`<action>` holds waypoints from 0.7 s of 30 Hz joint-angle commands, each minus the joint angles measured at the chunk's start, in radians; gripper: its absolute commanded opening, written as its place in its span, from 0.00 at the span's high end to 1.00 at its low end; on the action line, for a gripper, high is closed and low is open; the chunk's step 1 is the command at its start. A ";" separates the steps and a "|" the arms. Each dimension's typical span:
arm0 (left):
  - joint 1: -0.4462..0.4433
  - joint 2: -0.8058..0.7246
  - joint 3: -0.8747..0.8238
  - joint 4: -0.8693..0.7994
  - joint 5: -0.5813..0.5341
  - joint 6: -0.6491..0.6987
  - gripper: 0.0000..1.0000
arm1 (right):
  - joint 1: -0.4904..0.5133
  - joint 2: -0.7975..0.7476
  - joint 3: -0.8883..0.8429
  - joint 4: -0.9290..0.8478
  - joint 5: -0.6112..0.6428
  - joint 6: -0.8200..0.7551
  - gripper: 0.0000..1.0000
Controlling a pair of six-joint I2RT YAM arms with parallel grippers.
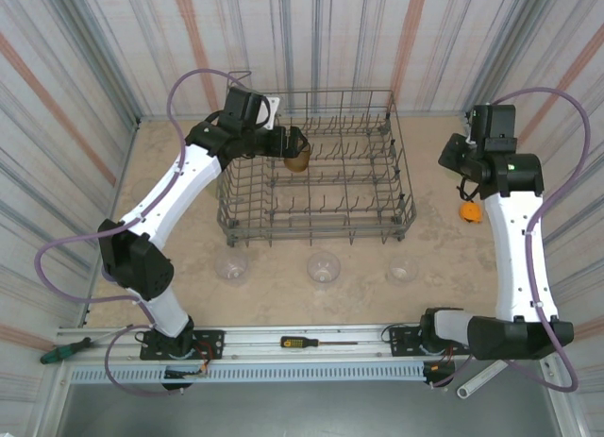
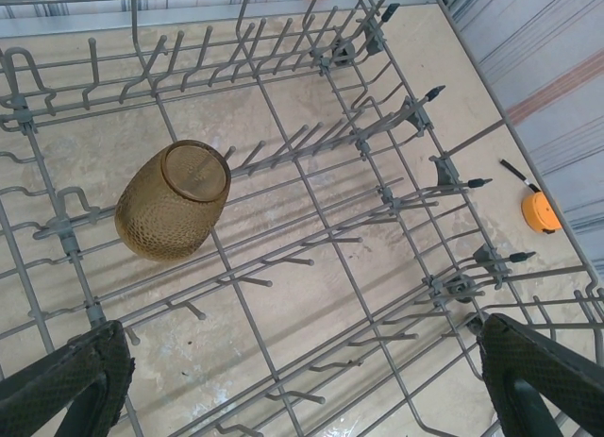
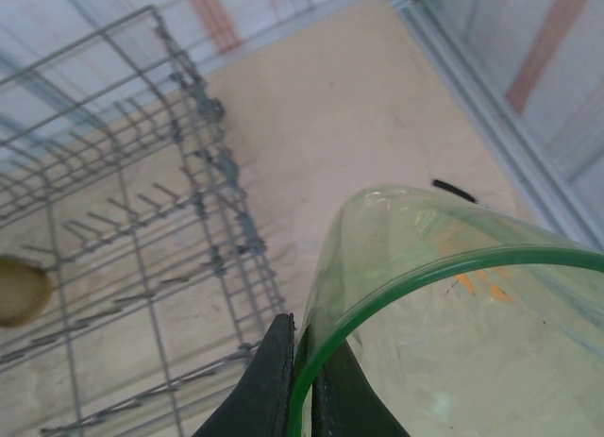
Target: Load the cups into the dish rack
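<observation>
The grey wire dish rack (image 1: pixel 316 231) stands at the middle back of the table. An amber-brown cup (image 1: pixel 296 159) rests tilted among the tines in its back left part. My left gripper (image 1: pixel 293 142) hovers just above that cup. In the left wrist view the amber cup (image 2: pixel 173 199) lies on the rack (image 2: pixel 382 196) wires, apart from my left gripper (image 2: pixel 302 390), whose fingers (image 2: pixel 66 380) stand wide open and empty. My right gripper (image 3: pixel 304 390) is shut on the rim of a pale green cup (image 3: pixel 453 314), right of the rack (image 3: pixel 203 206). Three clear cups (image 1: pixel 231 265) (image 1: pixel 324 266) (image 1: pixel 402 269) sit in front of the rack.
A small orange round object (image 1: pixel 469 211) lies on the table under the right arm, also seen past the rack's corner as an orange object (image 2: pixel 541 211). A screwdriver (image 1: pixel 316 343) lies on the front rail, a green-handled tool (image 1: pixel 64 350) at the near left. Striped walls close in the table.
</observation>
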 commanded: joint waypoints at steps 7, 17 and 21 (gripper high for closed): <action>0.014 -0.048 -0.031 -0.011 -0.030 -0.041 0.01 | 0.069 -0.019 -0.030 0.188 -0.176 0.058 1.00; 0.055 -0.049 -0.058 0.017 0.019 -0.091 0.01 | 0.130 -0.008 -0.124 0.360 -0.320 0.123 1.00; 0.081 -0.049 -0.079 0.051 0.086 -0.122 0.01 | 0.131 -0.029 -0.203 0.489 -0.417 0.164 1.00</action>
